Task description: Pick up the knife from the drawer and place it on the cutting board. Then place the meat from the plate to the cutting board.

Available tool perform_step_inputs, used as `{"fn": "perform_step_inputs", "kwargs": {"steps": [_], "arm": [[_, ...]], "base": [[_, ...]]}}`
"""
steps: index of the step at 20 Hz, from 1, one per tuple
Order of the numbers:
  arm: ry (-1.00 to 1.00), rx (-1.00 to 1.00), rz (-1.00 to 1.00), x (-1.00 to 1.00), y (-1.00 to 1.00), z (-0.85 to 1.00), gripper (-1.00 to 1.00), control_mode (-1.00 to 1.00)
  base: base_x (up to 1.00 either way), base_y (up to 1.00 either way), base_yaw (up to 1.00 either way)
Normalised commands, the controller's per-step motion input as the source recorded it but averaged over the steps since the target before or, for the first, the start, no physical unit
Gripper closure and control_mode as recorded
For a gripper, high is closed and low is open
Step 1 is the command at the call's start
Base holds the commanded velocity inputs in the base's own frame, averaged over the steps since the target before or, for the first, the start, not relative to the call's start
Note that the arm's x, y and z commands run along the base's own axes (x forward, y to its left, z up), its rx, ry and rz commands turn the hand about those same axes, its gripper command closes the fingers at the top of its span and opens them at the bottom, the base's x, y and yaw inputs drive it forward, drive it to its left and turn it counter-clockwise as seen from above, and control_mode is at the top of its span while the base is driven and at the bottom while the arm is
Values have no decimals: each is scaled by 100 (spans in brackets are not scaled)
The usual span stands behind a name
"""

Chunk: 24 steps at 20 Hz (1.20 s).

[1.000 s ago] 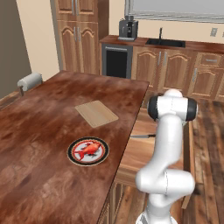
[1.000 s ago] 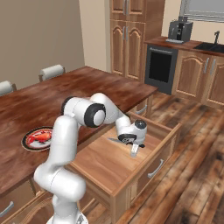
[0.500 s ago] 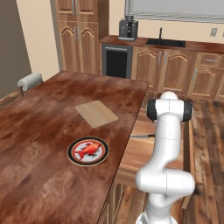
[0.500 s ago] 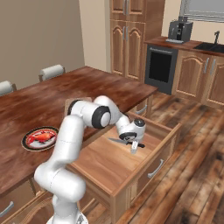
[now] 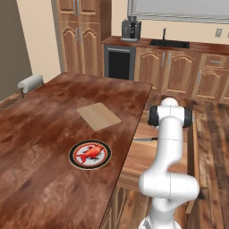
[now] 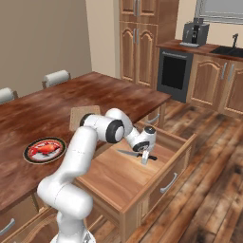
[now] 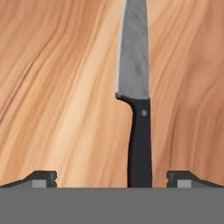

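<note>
Wooden drawer (image 6: 128, 178) stands pulled out, and the knife (image 7: 136, 100) lies flat on its floor, blade pointing to 12 o'clock in the hand view. Compared with a second ago the gripper (image 6: 145, 157) has sunk closer over the black handle, jaws wide on both sides of it, nothing held. I judge closing comes next. Cutting board (image 5: 98, 116) and meat (image 5: 91, 153) wait untouched.

Knife (image 7: 139, 109): mottled matt grey metal blade, smooth black handle. Drawer (image 7: 57, 96): pale, smooth, streaky-grained wood. Surface (image 5: 40, 134): dark reddish wood with slight sheen; cutting board (image 5: 98, 116) pale matt wood.
</note>
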Motion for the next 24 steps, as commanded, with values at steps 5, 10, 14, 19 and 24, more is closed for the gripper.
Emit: {"fn": "perform_step_inputs", "kwargs": {"steps": [5, 10, 14, 19, 24], "arm": [[13, 0, 2, 20, 0, -28, -100, -100], [14, 0, 3, 23, 0, -31, -100, -100], [9, 0, 3, 17, 0, -42, -100, -100], [4, 0, 5, 13, 0, -44, -100, -100], [0, 0, 5, 7, 0, -53, 100, -100]], "base": [[0, 0, 0], [0, 0, 0], [0, 0, 0], [0, 0, 0], [0, 0, 0]]}}
